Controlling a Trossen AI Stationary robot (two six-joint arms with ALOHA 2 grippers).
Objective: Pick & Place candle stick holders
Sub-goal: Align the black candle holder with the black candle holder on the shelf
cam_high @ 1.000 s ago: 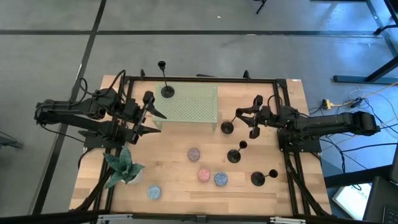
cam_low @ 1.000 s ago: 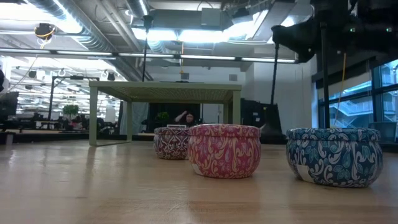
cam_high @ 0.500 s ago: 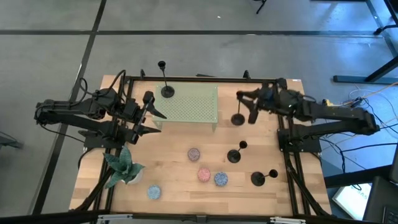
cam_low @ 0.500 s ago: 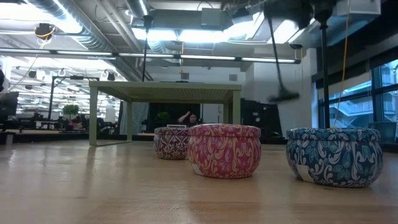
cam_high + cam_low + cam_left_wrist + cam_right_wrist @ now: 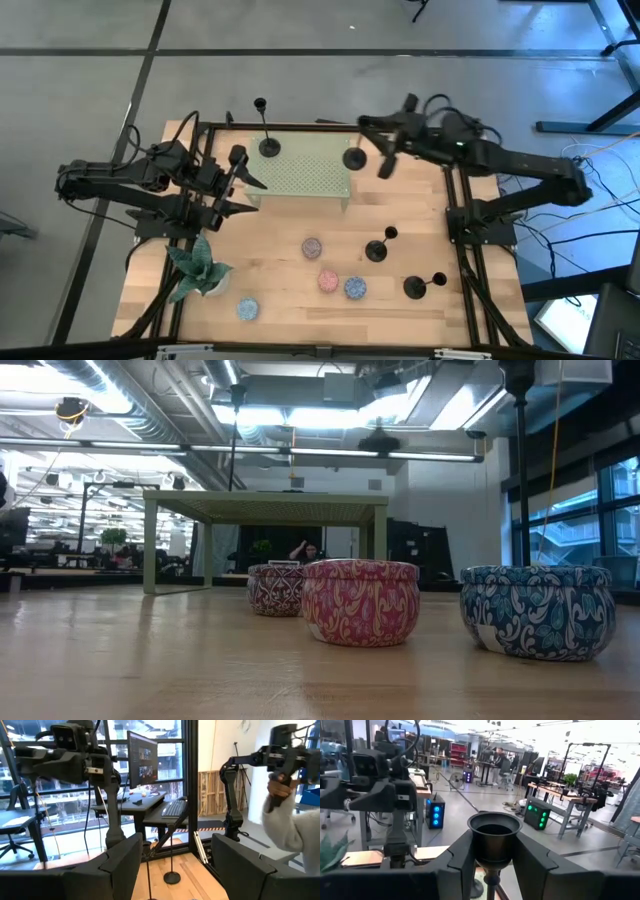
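Note:
My right gripper is shut on a slim black candle stick holder, whose round base hangs over the right end of the green perforated stand. In the low view that base shows well above the stand top. Another holder stands by its base on the stand's far left corner. Two more holders stand on the table at the right. My left gripper is open and empty at the stand's left end. My right gripper pinches the holder's small cup top between its two fingers. The fingers come from the table's right side, about level. The stem hangs down from the cup, and the base is clear of stand and table.
Round speckled candles lie on the near half of the table; in the low view they show as patterned tins. A potted plant stands at the near left. A person's white sleeve shows beyond the table.
My right gripper has lifted the holder off the table beside the stand's right end. It has carried it up, toward the far edge and then toward the left. The holder has gone from standing on the table to hanging high over the stand's right end.

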